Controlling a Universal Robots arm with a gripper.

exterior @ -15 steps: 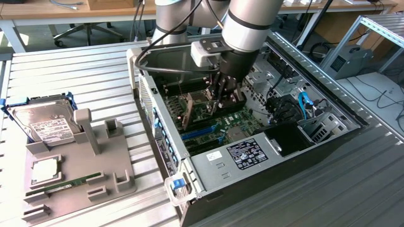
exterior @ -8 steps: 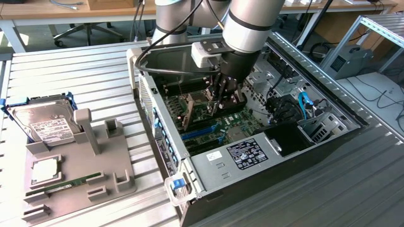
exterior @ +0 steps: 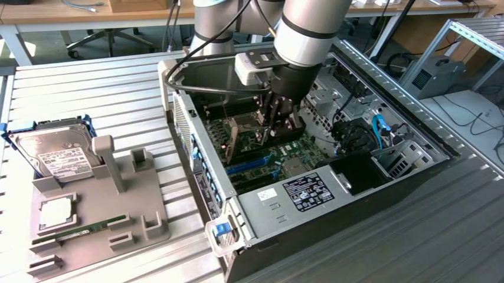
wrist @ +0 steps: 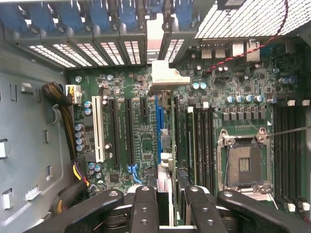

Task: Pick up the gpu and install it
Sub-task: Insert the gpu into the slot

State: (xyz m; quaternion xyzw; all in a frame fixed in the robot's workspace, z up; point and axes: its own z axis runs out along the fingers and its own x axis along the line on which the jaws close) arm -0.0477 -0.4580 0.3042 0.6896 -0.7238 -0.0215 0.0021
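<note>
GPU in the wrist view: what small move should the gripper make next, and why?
Probably ease straight down. The gripper holds the gpu edge-on beside the blue slot on the motherboard, with its silvery bracket near the rear openings. Whether it is seated cannot be told.

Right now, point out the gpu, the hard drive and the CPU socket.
gpu (wrist: 164, 77): wrist view, silvery end bracket.
hard drive (exterior: 51, 154): exterior view, white label.
CPU socket (wrist: 244, 162): wrist view, socket centre.

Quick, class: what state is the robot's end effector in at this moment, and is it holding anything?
End effector: closed on the thin black gpu card with silvery metal end bracket, held edge-on over the green motherboard inside the open computer case.
</note>
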